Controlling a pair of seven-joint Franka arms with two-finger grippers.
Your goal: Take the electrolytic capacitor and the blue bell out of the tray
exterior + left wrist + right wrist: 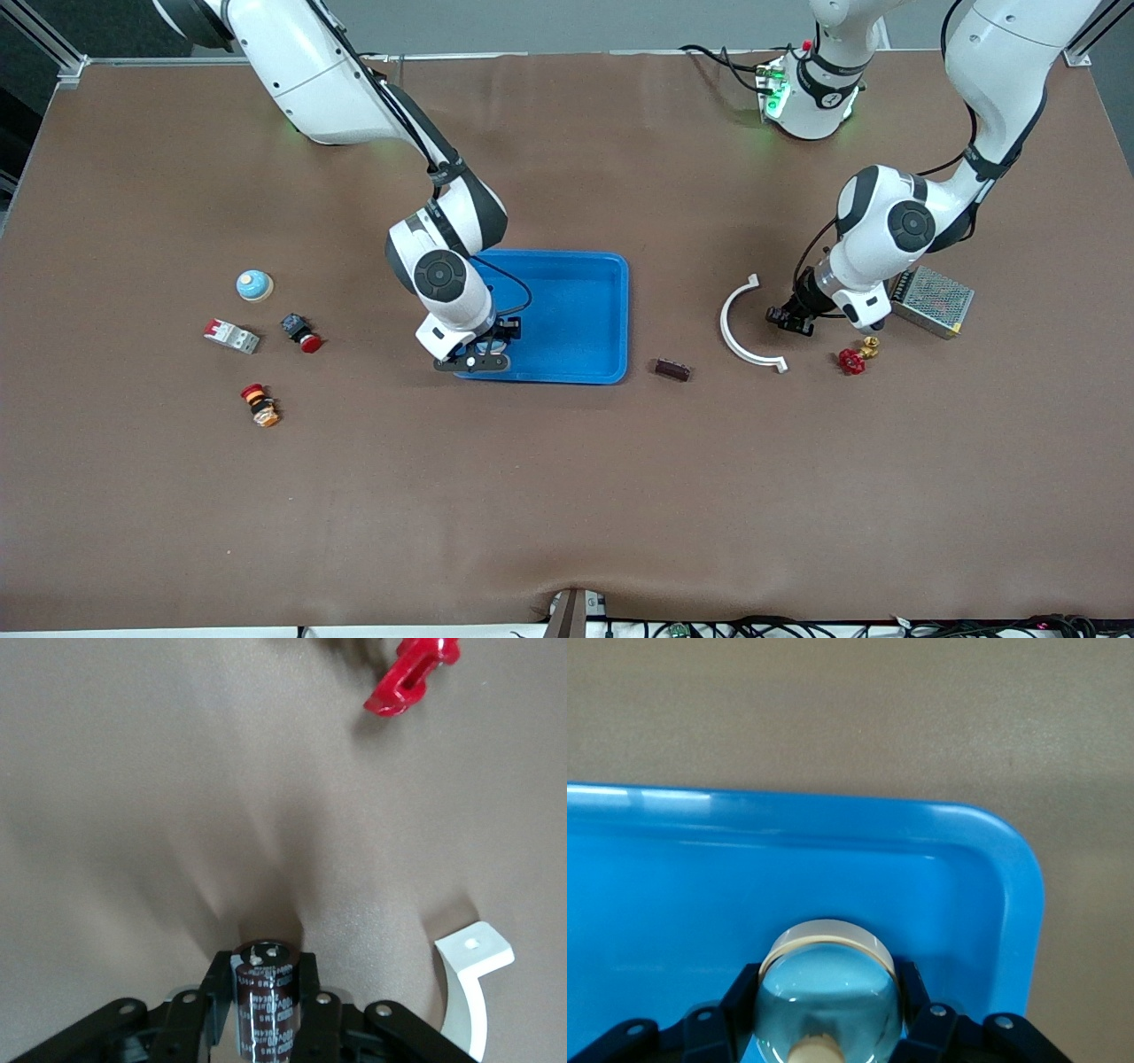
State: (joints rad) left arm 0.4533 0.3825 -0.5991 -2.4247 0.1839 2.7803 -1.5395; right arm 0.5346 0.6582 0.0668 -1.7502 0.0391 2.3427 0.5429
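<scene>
A dark brown capacitor with silver terminals stands upright between the fingers of my left gripper, which is opening to let go of it. That gripper is low over the bare table, between a white curved bracket and a red valve handle. The bell, a light blue dome on a cream base, sits in my right gripper, whose fingers press on both its sides. My right gripper is over the blue tray, by the corner toward the right arm's end and nearest the front camera.
Another blue bell, a breaker and two red push buttons lie toward the right arm's end. The white bracket, red valve handle, mesh power supply and a small brown part lie toward the left arm's.
</scene>
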